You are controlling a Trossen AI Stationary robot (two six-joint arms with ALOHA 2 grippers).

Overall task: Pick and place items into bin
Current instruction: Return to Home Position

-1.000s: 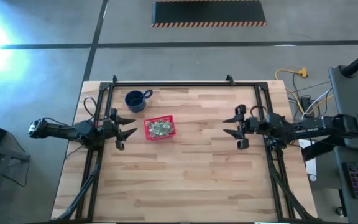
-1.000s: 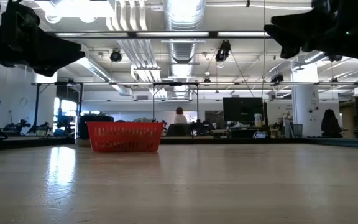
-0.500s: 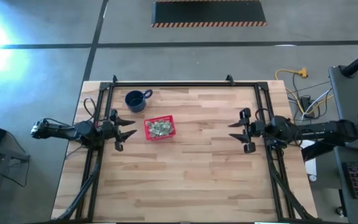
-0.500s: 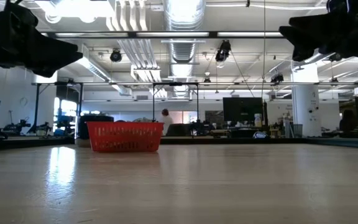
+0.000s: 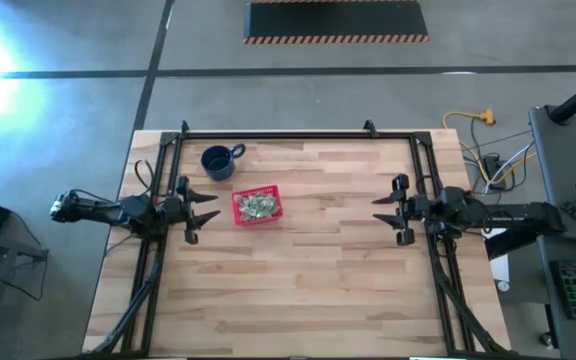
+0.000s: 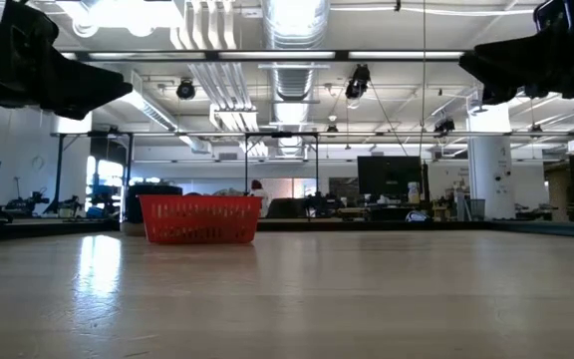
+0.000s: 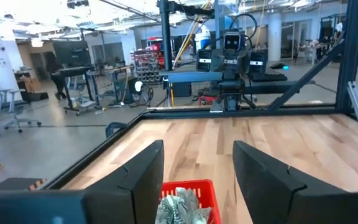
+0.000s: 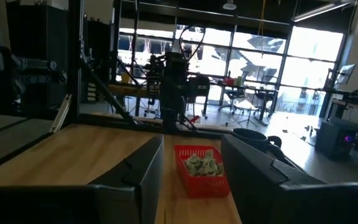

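Note:
The red latticed basket (image 5: 257, 206) stands on the table's left half, filled with pale green-and-white wrapped pieces (image 5: 259, 204); it also shows in the low view (image 6: 200, 219), the left wrist view (image 7: 187, 199) and the right wrist view (image 8: 200, 169). My left gripper (image 5: 206, 208) hovers open just left of the basket, above the table. My right gripper (image 5: 383, 209) hovers open near the table's right edge, far from the basket. Neither holds anything.
A dark blue mug (image 5: 220, 161) stands beyond the basket toward the table's far-left corner. A black frame (image 5: 298, 134) runs along the far, left and right sides. Bare wood lies between the basket and the right gripper and across the near half.
My right arm has drawn back toward the table's right edge, its gripper staying open. The left arm has shifted only slightly. The basket and mug have stayed put.

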